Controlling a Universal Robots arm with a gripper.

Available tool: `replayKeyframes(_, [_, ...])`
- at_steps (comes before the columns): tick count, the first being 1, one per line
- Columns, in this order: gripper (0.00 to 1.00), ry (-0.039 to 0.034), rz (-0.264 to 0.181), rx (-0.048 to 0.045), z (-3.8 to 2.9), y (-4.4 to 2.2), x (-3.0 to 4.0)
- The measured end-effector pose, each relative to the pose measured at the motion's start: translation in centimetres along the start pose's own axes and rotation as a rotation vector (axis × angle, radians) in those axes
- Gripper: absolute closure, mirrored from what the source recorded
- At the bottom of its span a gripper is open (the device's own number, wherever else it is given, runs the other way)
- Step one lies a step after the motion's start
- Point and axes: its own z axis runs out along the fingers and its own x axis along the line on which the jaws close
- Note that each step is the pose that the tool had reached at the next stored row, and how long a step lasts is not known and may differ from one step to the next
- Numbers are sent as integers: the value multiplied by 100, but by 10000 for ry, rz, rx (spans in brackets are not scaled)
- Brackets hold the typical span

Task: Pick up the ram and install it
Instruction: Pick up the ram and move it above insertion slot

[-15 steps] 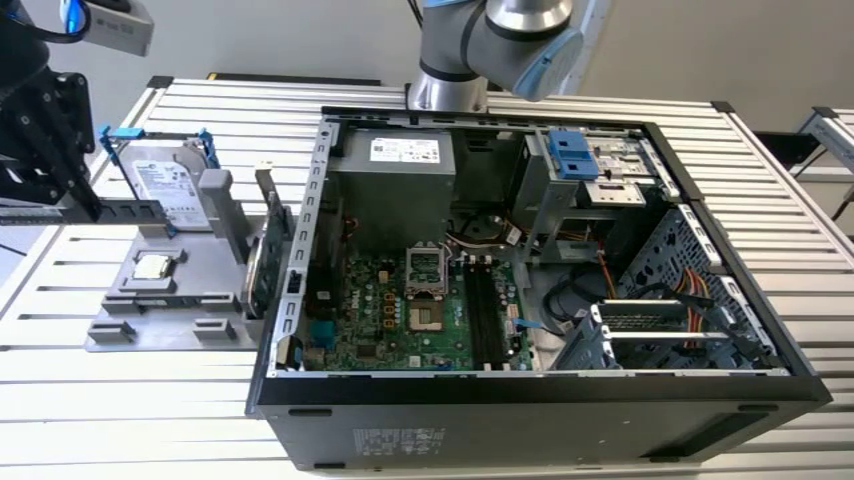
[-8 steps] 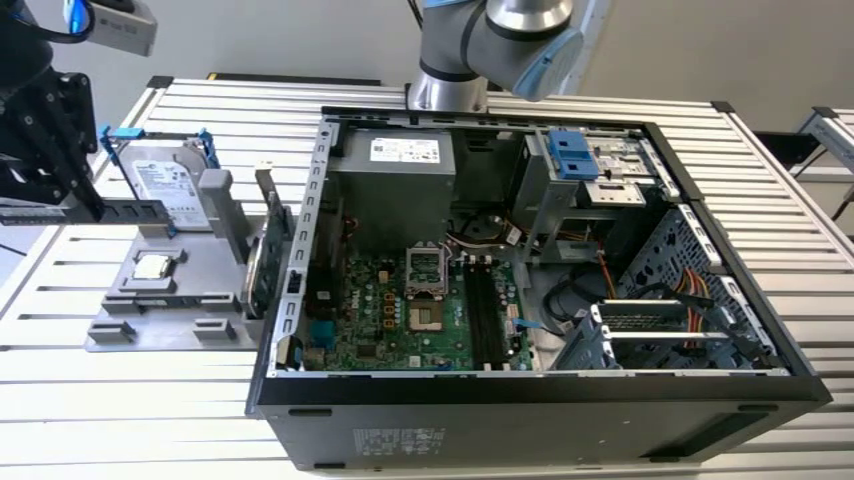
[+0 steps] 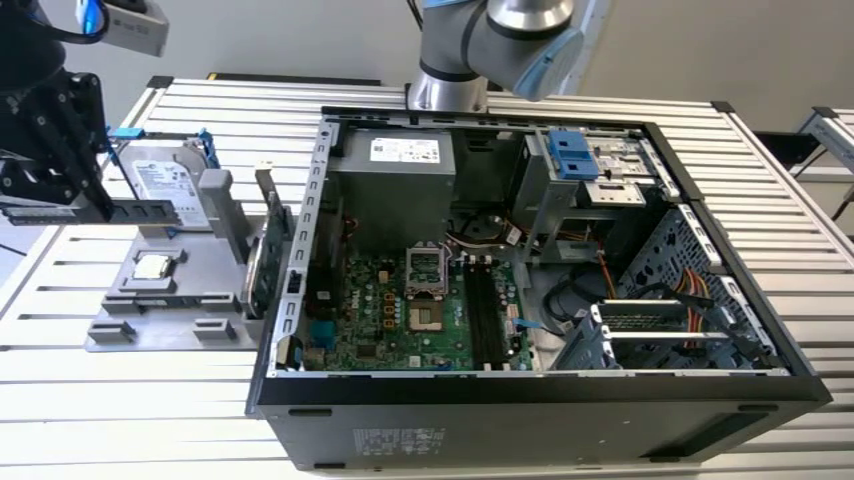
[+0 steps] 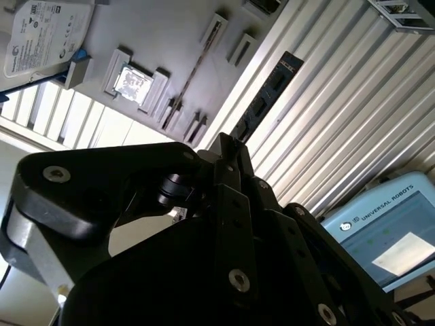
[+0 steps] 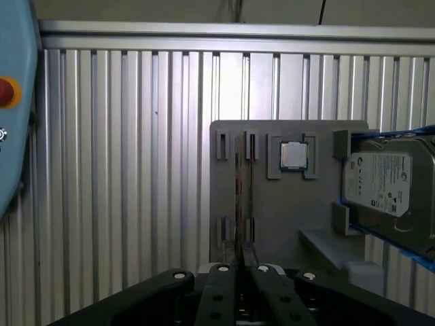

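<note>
Clamping the ram (image 3: 147,211) between narrowly closed fingers, the gripper (image 3: 100,208) hangs at the exterior view's left, near the gray holder (image 3: 160,340). The stick lies level, well apart from the open computer case (image 3: 534,390) at mid-frame.

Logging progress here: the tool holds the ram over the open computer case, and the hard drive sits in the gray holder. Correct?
Not quite. The exterior view shows the tool holding the ram above the gray holder, at the exterior view's left of the open computer case, not over it. The hard drive does sit in the gray holder.
</note>
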Motion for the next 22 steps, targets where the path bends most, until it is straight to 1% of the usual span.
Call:
replayKeyframes(11, [100,1,0,-1,-1,-182,0])
replayKeyframes(22, [100,0,0,0,-3,-439,1])
